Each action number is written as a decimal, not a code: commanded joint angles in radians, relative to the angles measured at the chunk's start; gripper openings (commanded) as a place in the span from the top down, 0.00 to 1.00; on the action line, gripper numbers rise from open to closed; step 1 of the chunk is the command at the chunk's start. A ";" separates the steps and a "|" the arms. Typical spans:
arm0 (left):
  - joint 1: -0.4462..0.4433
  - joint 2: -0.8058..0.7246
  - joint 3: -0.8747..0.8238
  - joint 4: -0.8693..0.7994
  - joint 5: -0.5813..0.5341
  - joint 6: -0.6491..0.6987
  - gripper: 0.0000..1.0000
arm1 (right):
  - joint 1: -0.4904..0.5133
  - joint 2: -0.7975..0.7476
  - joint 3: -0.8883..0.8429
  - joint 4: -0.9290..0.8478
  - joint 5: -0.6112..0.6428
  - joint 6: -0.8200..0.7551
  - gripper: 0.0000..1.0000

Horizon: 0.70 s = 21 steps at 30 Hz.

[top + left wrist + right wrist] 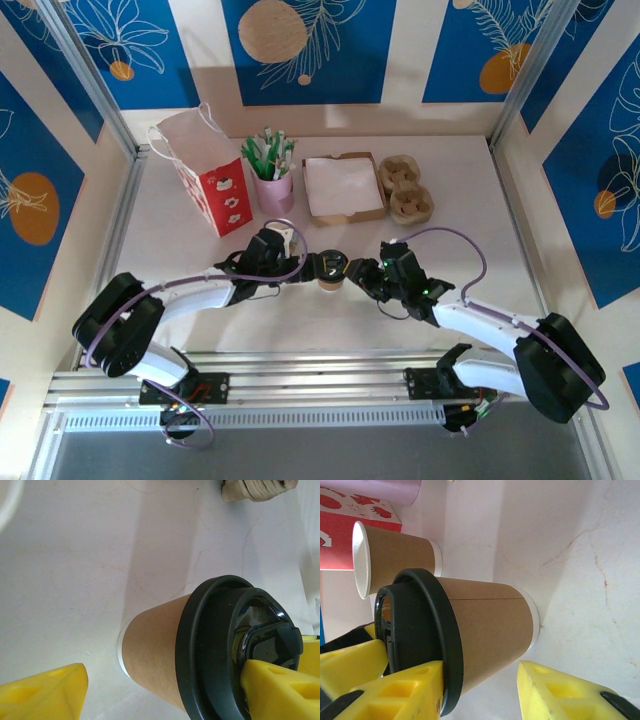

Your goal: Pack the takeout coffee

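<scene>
The takeout coffee [331,272], a kraft-brown cup under a black lid [210,650], stands upright on the table between both arms. My left gripper [312,267] is open. In the left wrist view one yellow finger [280,690] rests on top of the lid and the other [45,692] stands well off the cup wall [155,650]. My right gripper [362,272] is open too. One of its fingers [410,690] lies against the lid's rim [445,645], while the other [560,695] is apart from the cup's base. The left gripper's finger [350,665] also touches the lid.
A second brown cup [395,555] without a lid stands just behind. At the back are a red-and-white paper bag [210,175], a pink cup of sticks [272,185], a box of napkins [343,187] and the pulp carrier [405,188].
</scene>
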 commanded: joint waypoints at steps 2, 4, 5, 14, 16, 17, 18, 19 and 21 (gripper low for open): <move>-0.030 0.099 -0.068 -0.438 -0.057 0.057 0.21 | -0.004 0.004 0.132 -0.192 -0.004 -0.127 0.52; -0.029 0.097 -0.063 -0.443 -0.058 0.059 0.21 | -0.005 0.014 0.180 -0.231 -0.020 -0.167 0.48; -0.030 0.097 -0.061 -0.446 -0.059 0.060 0.21 | -0.005 0.018 0.205 -0.257 -0.023 -0.184 0.47; -0.028 0.054 0.014 -0.533 -0.078 0.091 0.20 | -0.008 0.040 0.383 -0.438 -0.049 -0.343 0.40; -0.028 0.038 0.049 -0.567 -0.089 0.104 0.19 | -0.008 0.045 0.416 -0.470 -0.053 -0.366 0.39; -0.028 0.030 0.067 -0.586 -0.096 0.109 0.19 | -0.008 0.049 0.428 -0.483 -0.053 -0.375 0.39; -0.028 0.024 0.083 -0.599 -0.101 0.115 0.19 | -0.008 0.051 0.438 -0.492 -0.054 -0.385 0.38; -0.027 0.020 0.099 -0.609 -0.104 0.121 0.18 | -0.009 0.055 0.448 -0.505 -0.054 -0.396 0.37; -0.027 0.010 0.128 -0.630 -0.115 0.129 0.17 | -0.008 0.064 0.466 -0.529 -0.051 -0.414 0.36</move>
